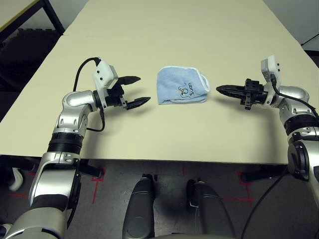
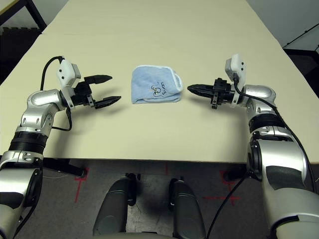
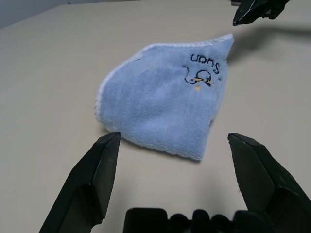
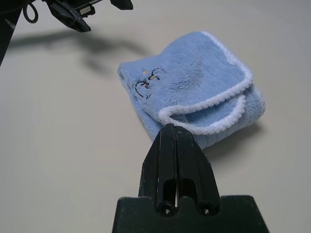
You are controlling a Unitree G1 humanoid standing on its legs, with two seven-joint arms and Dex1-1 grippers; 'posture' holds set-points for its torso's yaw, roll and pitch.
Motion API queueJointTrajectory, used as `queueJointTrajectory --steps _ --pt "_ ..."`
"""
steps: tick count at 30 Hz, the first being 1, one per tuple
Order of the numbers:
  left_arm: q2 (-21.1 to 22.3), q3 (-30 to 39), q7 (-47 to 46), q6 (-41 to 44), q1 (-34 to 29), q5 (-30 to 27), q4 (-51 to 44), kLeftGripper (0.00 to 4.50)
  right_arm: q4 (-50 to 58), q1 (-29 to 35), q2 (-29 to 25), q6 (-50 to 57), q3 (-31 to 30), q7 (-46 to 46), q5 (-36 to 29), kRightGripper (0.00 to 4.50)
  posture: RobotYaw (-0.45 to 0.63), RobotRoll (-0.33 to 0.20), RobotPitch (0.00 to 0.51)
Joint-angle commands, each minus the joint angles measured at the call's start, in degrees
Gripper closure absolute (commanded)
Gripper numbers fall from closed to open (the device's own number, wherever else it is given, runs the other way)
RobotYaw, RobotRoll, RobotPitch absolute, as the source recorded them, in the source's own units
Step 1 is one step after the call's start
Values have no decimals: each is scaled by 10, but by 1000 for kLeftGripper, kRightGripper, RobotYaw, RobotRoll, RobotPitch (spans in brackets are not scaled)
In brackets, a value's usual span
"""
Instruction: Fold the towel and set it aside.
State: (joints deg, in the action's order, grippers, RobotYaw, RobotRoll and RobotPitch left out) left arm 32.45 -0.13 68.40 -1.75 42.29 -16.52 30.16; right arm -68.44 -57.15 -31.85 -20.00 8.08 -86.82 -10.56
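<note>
**A:** ok so the small light-blue terry cloth towel with white stitched edging [image 1: 181, 86] is sitting roughly mid-desk, already doubled over on itself. The dark squiggle mark is face up, and the two white-edged layers stack on the side facing the right arm. Looks folded to me, if a bit puffy?

**B:** Agreed, fold's basically there, so I'd guess what's left is the "set it aside" bit. The left claw [image 1: 136, 90] hangs just beside the towel with its black fingers spread wide, touching nothing. The right claw [image 1: 223, 90] points at the stacked edges from the other side, pinched fully closed on nothing, a little gap between its tip and the cloth.

**A:** So which one grabs?

**B:** Left is the ready one. I'd come in low along the pale beige desk [image 1: 149, 139] and get one finger under and one over, so both layers are caught. Grab only the top flap and the whole thing unfolds on the lift. The right would need to open first.

**A:** And terry's floppy, so slide or lift slowly and put it down flat somewhere off to the side.
</note>
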Motion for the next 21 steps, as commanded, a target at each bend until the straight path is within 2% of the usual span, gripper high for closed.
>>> queueJointTrajectory --steps 1,3,9,13,14,21 --pt "-2 5 27 19 0 -20 -13 180 4 3 1 -13 -1 -8 2 4495 56 0 154" --pt "-2 4 36 26 0 -24 -14 603 4 2 2 -13 0 -9 2 4500 52 0 156" --pt "-16 14 26 31 18 -27 15 2843 6 -4 7 -16 5 -2 -4 4500 44 0 163" --pt "-29 15 -3 24 44 -9 49 4319 1 -20 26 -2 13 32 -9 4500 46 0 172" --pt "-33 11 -13 19 50 0 57 4443 -2 -25 33 8 16 47 -12 4500 48 0 172" --pt "-84 -6 -70 23 105 39 125 4443 -16 -43 74 29 13 123 3 4500 70 0 190"
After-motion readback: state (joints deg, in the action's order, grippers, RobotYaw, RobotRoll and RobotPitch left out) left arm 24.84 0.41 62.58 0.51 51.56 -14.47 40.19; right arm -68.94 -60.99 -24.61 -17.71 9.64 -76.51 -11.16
